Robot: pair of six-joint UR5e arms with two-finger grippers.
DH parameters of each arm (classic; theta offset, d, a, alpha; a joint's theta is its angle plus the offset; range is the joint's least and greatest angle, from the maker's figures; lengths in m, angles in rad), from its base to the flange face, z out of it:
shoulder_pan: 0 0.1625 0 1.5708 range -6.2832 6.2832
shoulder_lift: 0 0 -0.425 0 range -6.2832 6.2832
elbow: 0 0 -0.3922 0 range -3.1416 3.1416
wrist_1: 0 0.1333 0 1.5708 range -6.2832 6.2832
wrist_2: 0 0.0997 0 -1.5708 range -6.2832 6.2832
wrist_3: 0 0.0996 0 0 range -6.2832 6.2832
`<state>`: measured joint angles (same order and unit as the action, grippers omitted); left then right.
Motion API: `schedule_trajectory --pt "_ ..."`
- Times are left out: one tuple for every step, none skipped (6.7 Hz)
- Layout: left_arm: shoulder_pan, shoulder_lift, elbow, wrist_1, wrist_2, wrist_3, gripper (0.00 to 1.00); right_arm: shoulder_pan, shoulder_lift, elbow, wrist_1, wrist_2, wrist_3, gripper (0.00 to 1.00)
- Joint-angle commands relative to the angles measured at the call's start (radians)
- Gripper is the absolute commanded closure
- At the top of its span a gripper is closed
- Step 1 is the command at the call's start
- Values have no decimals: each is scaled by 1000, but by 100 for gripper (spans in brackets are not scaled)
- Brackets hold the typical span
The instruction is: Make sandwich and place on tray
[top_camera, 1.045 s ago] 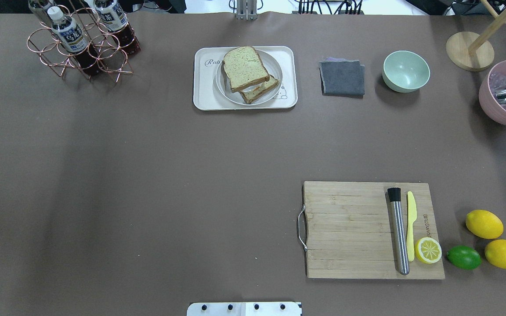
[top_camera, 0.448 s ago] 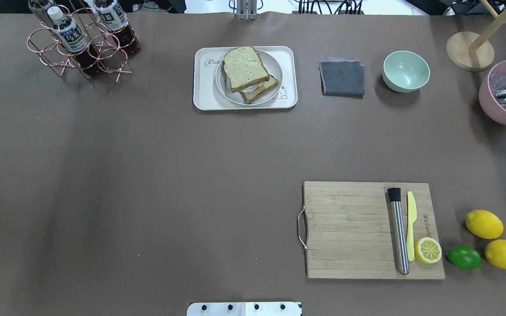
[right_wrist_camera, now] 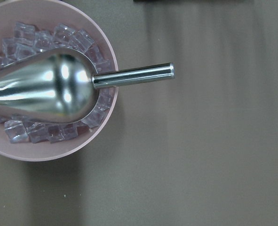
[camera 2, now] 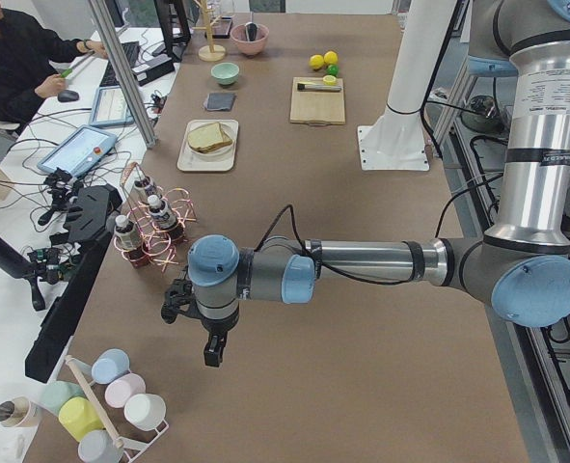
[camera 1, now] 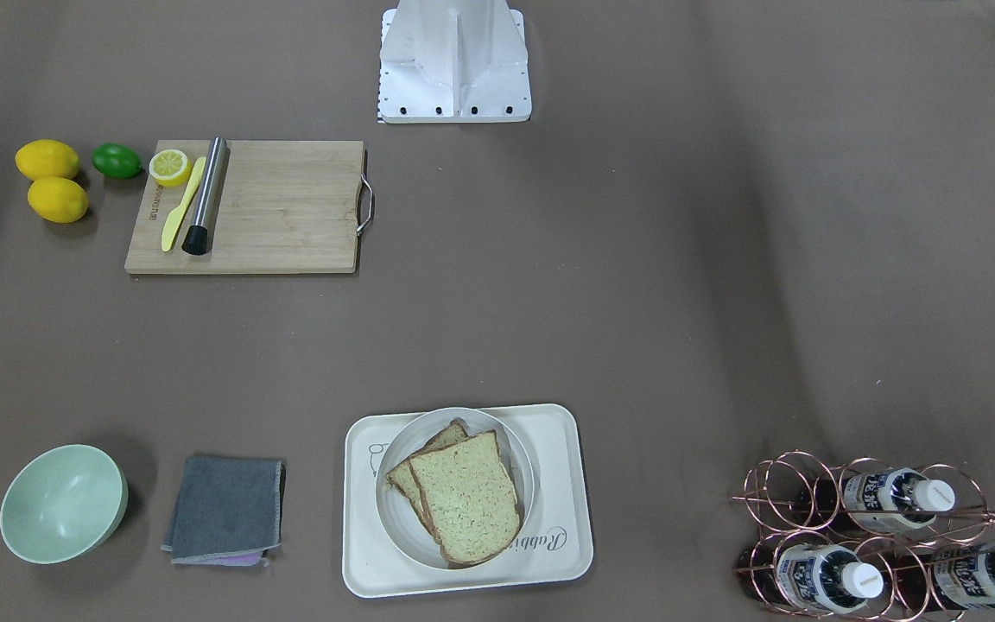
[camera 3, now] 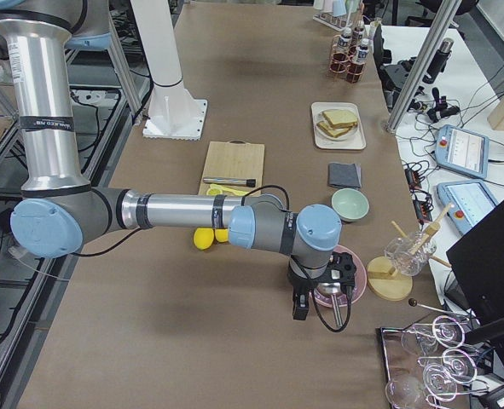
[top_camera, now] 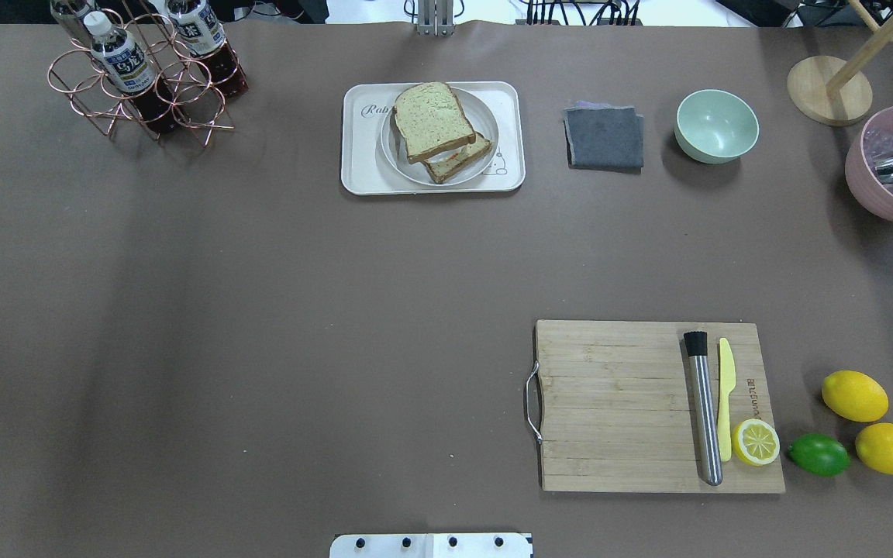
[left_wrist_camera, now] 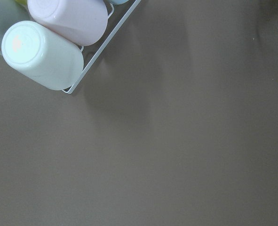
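The sandwich [top_camera: 435, 128], two speckled bread slices, lies on a round white plate [top_camera: 487, 118] on the cream tray [top_camera: 357, 169] at the table's far middle. It also shows in the front-facing view [camera 1: 463, 497] on the tray [camera 1: 568, 432]. Neither arm is near it. The left gripper [camera 2: 210, 352] hangs over bare table at the left end, by the cup rack. The right gripper [camera 3: 299, 305] hangs at the right end, beside the pink ice bowl. I cannot tell whether either is open or shut.
A wooden cutting board [top_camera: 617, 403] carries a steel muddler [top_camera: 704, 411], a yellow knife and a lemon half. Lemons [top_camera: 854, 395] and a lime lie to its right. A grey cloth [top_camera: 604, 137], green bowl [top_camera: 716, 125], bottle rack [top_camera: 140, 70] and pink ice bowl with scoop [right_wrist_camera: 49, 89] stand around.
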<state>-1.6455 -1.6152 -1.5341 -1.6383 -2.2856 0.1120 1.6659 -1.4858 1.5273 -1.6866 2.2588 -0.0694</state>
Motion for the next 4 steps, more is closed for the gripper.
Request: schedule_trajectory --pt "1 0 -1 0 0 0 3 0 -4 1 1 -4 -1 0" --pt "0 0 0 0 0 0 3 0 -8 1 1 -1 -1 0" --pt "1 0 2 0 0 0 3 0 -10 1 1 -2 -4 0" --pt "1 0 3 0 0 2 3 0 -10 1 1 -2 -7 0"
